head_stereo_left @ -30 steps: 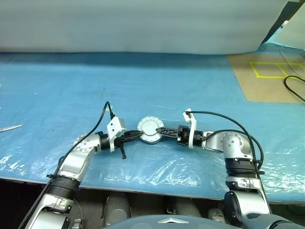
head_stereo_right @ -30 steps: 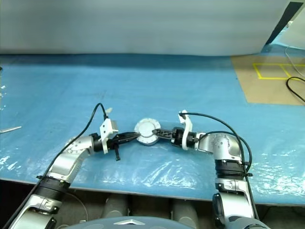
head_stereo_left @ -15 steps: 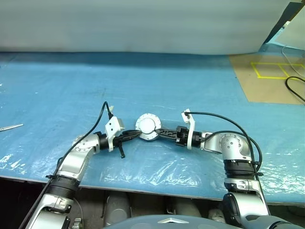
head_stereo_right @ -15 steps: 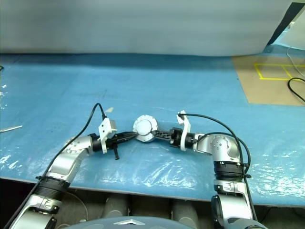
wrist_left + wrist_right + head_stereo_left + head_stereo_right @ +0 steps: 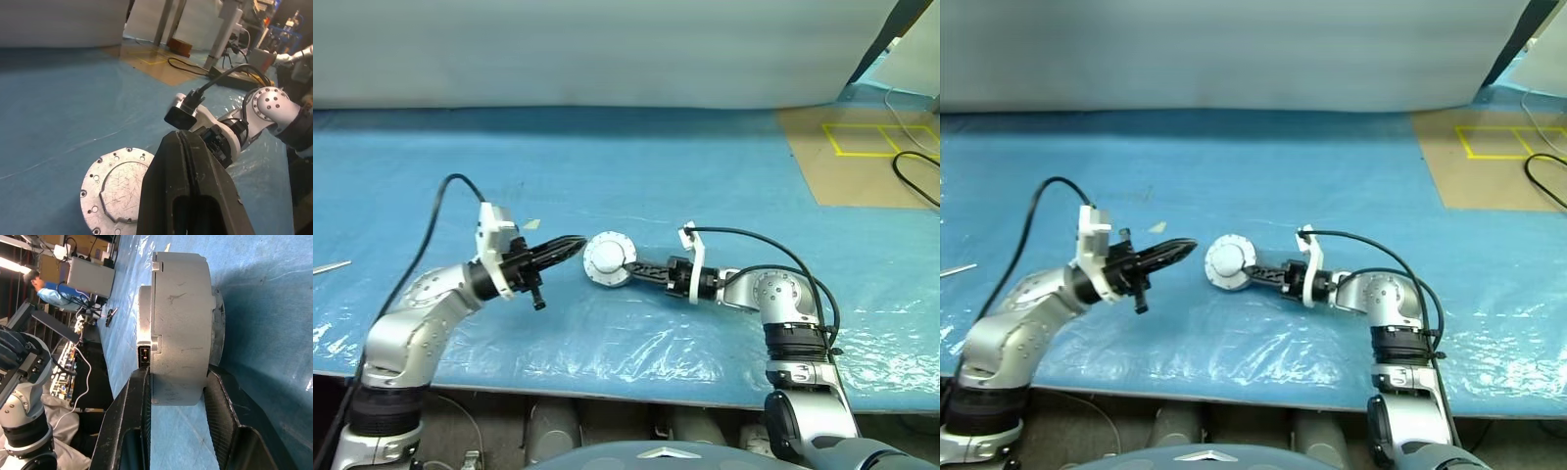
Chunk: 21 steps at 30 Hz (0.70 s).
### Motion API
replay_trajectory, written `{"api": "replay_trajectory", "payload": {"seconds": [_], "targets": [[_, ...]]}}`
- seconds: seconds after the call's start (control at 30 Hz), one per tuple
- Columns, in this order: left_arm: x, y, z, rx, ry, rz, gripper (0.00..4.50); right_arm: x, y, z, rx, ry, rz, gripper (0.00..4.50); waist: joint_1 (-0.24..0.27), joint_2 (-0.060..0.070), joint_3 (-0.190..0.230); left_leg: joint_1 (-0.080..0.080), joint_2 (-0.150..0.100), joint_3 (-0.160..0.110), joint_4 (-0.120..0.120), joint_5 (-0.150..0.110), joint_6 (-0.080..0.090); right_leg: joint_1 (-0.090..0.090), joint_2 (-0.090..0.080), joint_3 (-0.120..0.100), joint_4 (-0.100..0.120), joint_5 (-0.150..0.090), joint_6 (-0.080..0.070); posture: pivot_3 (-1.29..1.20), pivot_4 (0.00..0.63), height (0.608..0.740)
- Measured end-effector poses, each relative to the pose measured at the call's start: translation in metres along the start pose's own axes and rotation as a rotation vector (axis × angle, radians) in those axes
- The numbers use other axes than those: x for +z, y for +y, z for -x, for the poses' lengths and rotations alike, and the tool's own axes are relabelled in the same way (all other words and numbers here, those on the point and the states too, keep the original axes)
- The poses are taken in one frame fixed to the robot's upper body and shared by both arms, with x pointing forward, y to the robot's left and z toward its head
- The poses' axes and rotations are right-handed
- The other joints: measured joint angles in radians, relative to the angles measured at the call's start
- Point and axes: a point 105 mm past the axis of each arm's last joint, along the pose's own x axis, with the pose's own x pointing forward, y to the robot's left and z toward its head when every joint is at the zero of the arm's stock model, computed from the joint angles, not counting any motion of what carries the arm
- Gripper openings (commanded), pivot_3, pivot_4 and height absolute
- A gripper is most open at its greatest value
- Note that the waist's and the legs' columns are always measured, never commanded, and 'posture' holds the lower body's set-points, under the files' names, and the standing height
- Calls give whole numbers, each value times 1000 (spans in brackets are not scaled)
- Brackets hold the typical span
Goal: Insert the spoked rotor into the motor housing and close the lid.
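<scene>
The motor housing (image 5: 609, 259), a round grey metal cup, stands tipped on its edge on the blue sheet. The lid (image 5: 117, 186) shows its plain grey face with small screw holes and sits on the housing, facing my left gripper. My right gripper (image 5: 628, 266) reaches in from the right and is shut on the housing; in the right wrist view its fingers (image 5: 132, 401) press both flat sides of the housing (image 5: 181, 328). My left gripper (image 5: 570, 245) hovers shut just left of the housing, raised off the sheet and apart from it. The spoked rotor is hidden.
A blue plastic sheet (image 5: 636, 176) covers the table. A brown board with yellow tape (image 5: 867, 147) and a black cable (image 5: 911, 176) lie at the far right. A thin metal tool (image 5: 333, 265) rests at the left edge. White wall behind.
My left gripper has lifted and drawn back to the left, away from the housing it was touching. The right gripper keeps its hold, and the housing has shifted slightly left.
</scene>
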Motion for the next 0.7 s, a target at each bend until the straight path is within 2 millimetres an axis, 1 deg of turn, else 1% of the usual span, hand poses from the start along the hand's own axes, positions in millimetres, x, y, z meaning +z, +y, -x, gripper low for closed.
{"api": "replay_trajectory", "payload": {"seconds": [0.03, 0.1, 0.13, 0.2, 0.33, 0.43, 0.53, 0.63, 0.7], "targets": [[1, 6, 4, 36, -20, 22, 0, 1, 1, 0, 4, 0, -10, 1149, 0, 0, 0, 0, 0, 0, 0, 0, 0, 0, 0, 0, 0, 0, 0, 0, 150, 740], [-2, 23, 13, 132, -56, 79, 377, 5, 8, 1, 37, 2, -27, 1149, 0, 2, 2, -1, 0, 0, 0, 0, 0, 0, 0, 0, 0, 0, 0, 0, 150, 740], [-5, 27, 16, 159, -58, 108, 543, 7, 14, 1, 63, 2, -30, 1149, 0, 2, 3, -1, 0, 0, 0, 0, 0, -1, 0, 0, 0, 0, 0, 0, 150, 740], [-15, 29, 20, 167, -47, 198, 1197, 16, 33, 0, 136, 0, -7, 1149, -1, 2, 3, -2, 0, 0, 0, 0, 0, -2, 0, 0, 0, 0, 1, 0, 150, 740], [-29, 21, 22, 127, -56, 382, 2541, 35, 69, -1, 254, -9, 65, 1149, 1, 2, 3, -2, 0, -1, -3, -1, -1, -2, 1, -1, 0, 1, 1, 0, 150, 740], [-26, 23, 23, 124, -156, 491, 3514, 42, 80, 1, 288, -20, 81, 1149, 14, 2, 3, -2, 0, -1, -3, -1, -2, -2, 1, -1, 0, 1, 1, 0, 150, 740], [-17, 26, 25, 111, -266, 581, 4479, 41, 83, -1, 298, -10, 75, 1149, 21, 1, 3, -3, 0, -2, -3, -1, -2, -2, 1, -1, 0, 2, 3, 0, 150, 740], [-12, 27, 29, 94, -313, 625, 4479, 40, 82, -1, 291, -7, 74, 1149, 23, 1, 3, -3, 0, -2, -3, -1, -2, -2, 1, -1, 0, 2, 4, 0, 150, 740], [-16, 22, 28, 72, -304, 661, 4479, 40, 81, -1, 284, -7, 74, 1149, 24, 1, 3, -3, 0, -2, -3, -1, -2, -1, 1, -2, 0, 3, 4, 0, 150, 740]]}}
